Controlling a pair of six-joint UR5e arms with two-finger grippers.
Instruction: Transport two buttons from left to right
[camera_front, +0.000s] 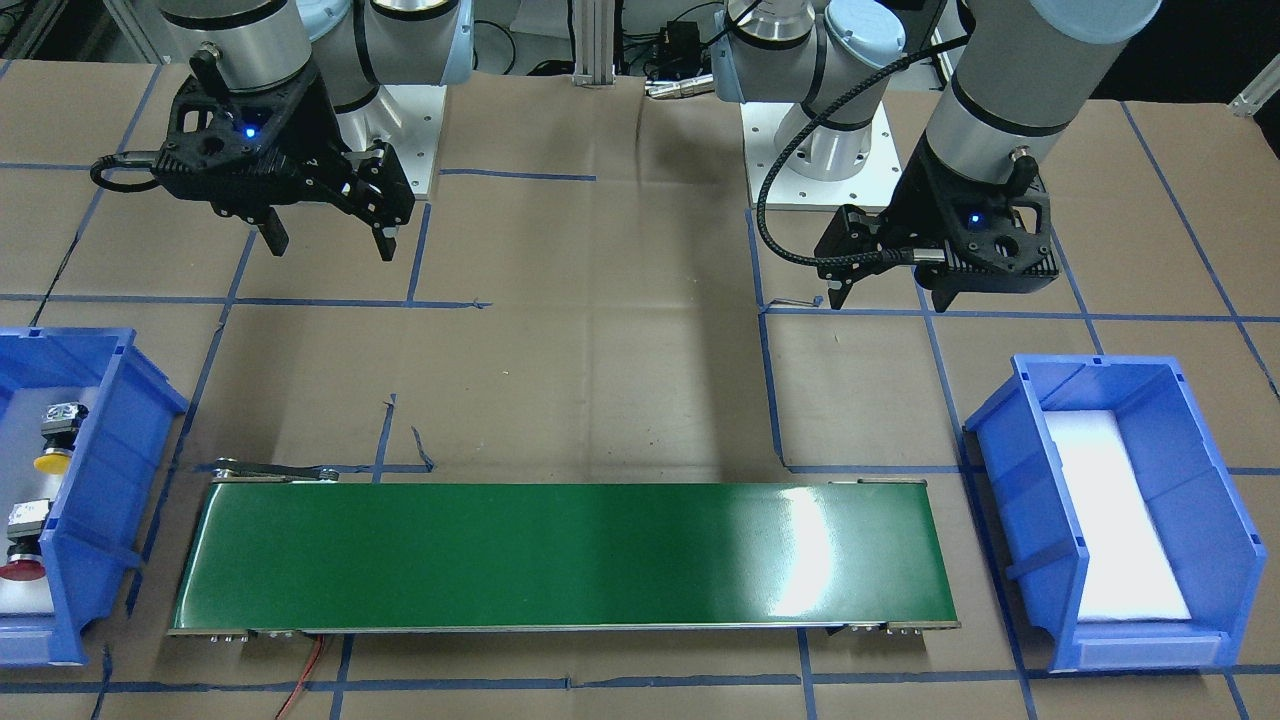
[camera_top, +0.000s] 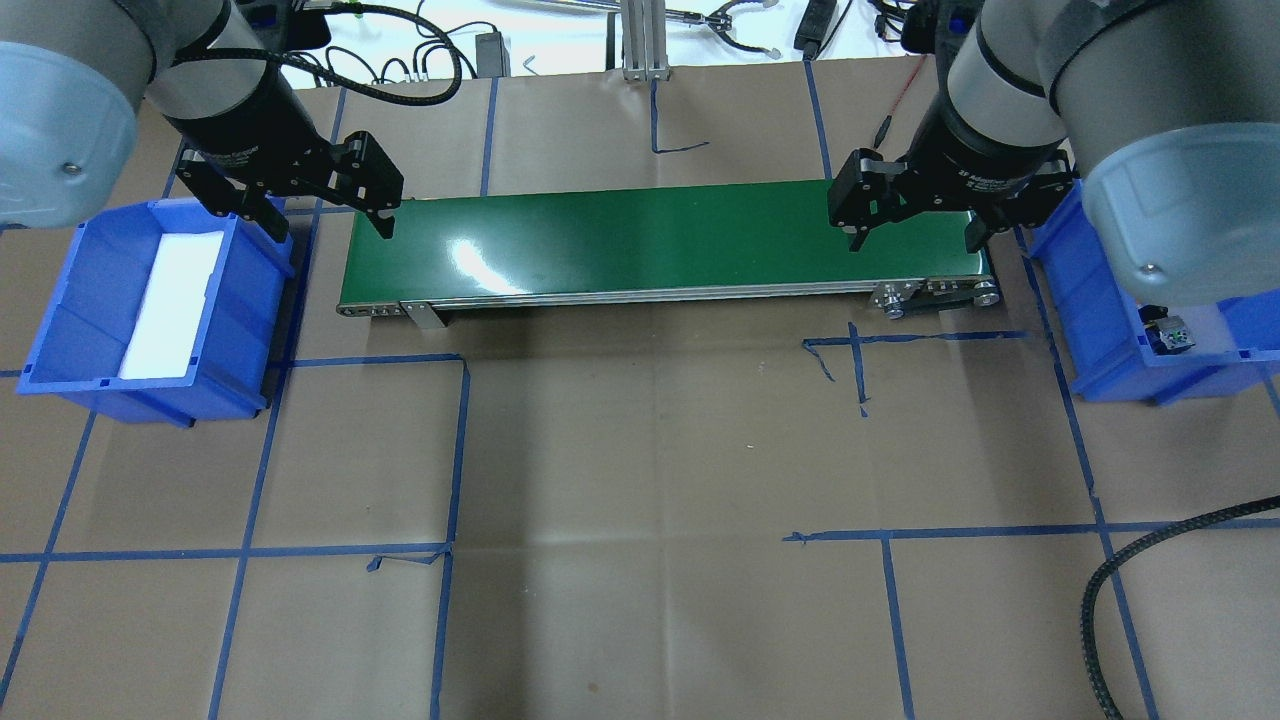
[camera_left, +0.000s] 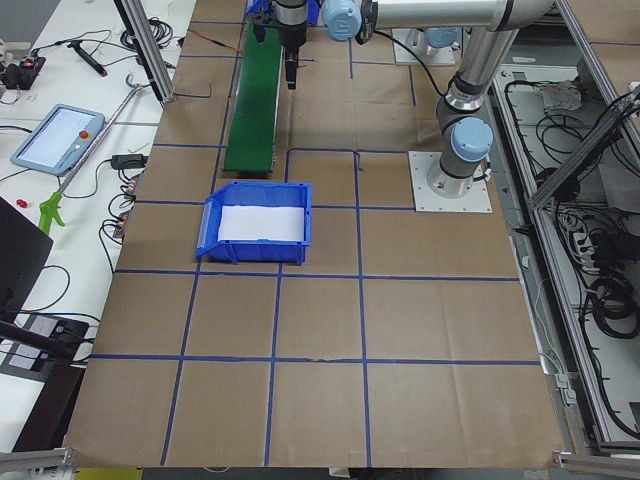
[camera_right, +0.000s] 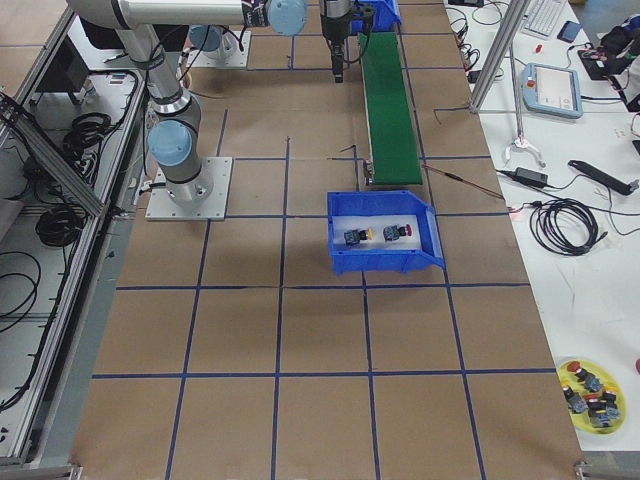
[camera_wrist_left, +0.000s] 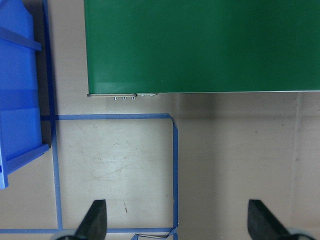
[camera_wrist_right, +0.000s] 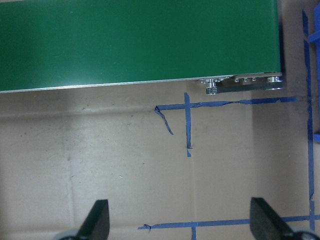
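Note:
The yellow-capped button (camera_front: 55, 440) and the red-capped button (camera_front: 22, 545) lie on white foam in a blue bin (camera_front: 95, 470) at the robot's right end of the table. They also show in the exterior right view, yellow (camera_right: 356, 237) and red (camera_right: 400, 232). My right gripper (camera_front: 328, 242) is open and empty, hovering above the paper near the belt's end, apart from that bin. My left gripper (camera_front: 890, 295) is open and empty, hovering near the other belt end. In the overhead view my right arm hides most of the buttons' bin (camera_top: 1095, 330).
A long green conveyor belt (camera_front: 560, 555) lies between the two bins. A second blue bin (camera_front: 1010, 480) with only white foam inside stands at the robot's left end (camera_top: 240, 330). Blue tape lines cross the brown paper. A black cable (camera_top: 1100, 600) lies at the near right.

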